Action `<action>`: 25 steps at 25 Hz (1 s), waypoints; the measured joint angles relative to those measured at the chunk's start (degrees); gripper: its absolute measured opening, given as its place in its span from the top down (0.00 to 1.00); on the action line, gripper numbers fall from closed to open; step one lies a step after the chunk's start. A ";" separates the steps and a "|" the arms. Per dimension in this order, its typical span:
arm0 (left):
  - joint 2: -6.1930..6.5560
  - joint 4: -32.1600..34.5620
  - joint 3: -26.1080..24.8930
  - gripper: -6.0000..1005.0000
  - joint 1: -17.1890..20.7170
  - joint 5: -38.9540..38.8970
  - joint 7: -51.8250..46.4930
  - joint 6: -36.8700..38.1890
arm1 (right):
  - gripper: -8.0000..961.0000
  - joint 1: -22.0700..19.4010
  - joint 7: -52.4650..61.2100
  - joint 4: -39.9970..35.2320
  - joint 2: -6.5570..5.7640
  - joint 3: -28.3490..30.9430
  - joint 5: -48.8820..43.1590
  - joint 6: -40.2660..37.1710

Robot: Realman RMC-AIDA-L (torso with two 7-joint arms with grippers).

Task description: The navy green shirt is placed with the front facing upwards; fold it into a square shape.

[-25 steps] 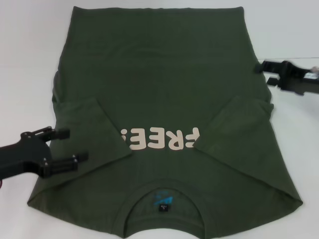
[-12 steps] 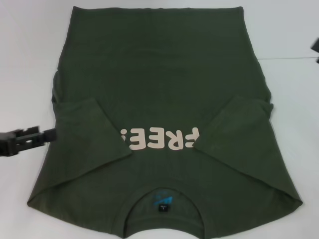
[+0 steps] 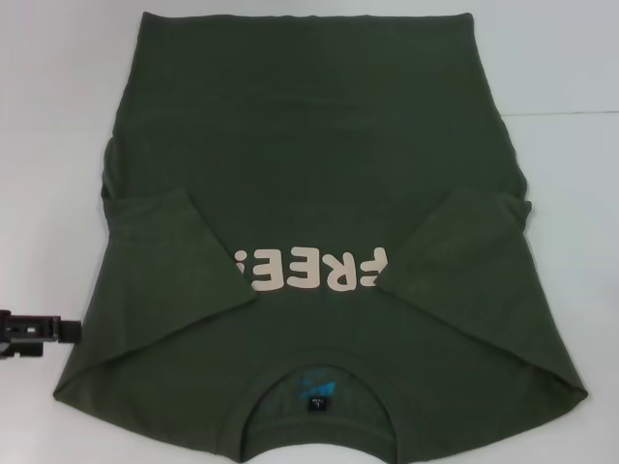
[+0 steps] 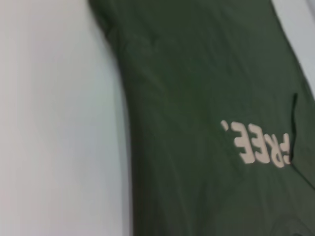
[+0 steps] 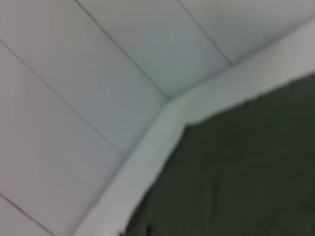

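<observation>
The navy green shirt (image 3: pixel 309 164) lies flat on the white table (image 3: pixel 48 116), front up, collar and blue-and-black label (image 3: pixel 317 394) nearest me. Its cream "FREE!" print (image 3: pixel 314 271) reads upside down from here. Both short sleeves are folded inward onto the chest, one at the left (image 3: pixel 179 261) and one at the right (image 3: pixel 464 256). My left gripper (image 3: pixel 39 331) shows only at the left edge, over bare table just beside the shirt's lower left side, holding nothing. The left wrist view looks over the shirt (image 4: pixel 197 98) and its print (image 4: pixel 258 145). The right gripper is out of view.
White table surface borders the shirt on the left and right (image 3: pixel 571 193). The right wrist view shows a shirt edge (image 5: pixel 246 172), the table's white rim (image 5: pixel 162 128) and pale tiled floor (image 5: pixel 98 73) beyond.
Both arms have drawn back from the shirt. The left gripper slid outward and toward me to the left edge. The right gripper left the view on the right. The shirt has not moved.
</observation>
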 joint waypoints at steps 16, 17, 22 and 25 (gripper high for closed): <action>0.18 0.62 8.44 0.16 -3.15 9.59 -9.02 -1.38 | 0.02 0.10 6.22 -0.19 -1.98 0.63 -14.96 1.21; -0.08 0.61 9.25 0.16 -3.28 9.60 -9.25 -1.62 | 0.02 0.20 6.22 -0.19 -1.96 0.74 -15.44 1.55; -0.90 0.44 11.70 0.16 -3.67 9.73 -10.22 -3.74 | 0.02 0.46 6.23 -0.19 -1.73 0.92 -16.52 2.73; -1.19 0.30 11.78 0.16 -4.04 9.73 -10.26 -4.13 | 0.02 0.55 6.23 -0.19 -1.71 0.92 -16.58 2.97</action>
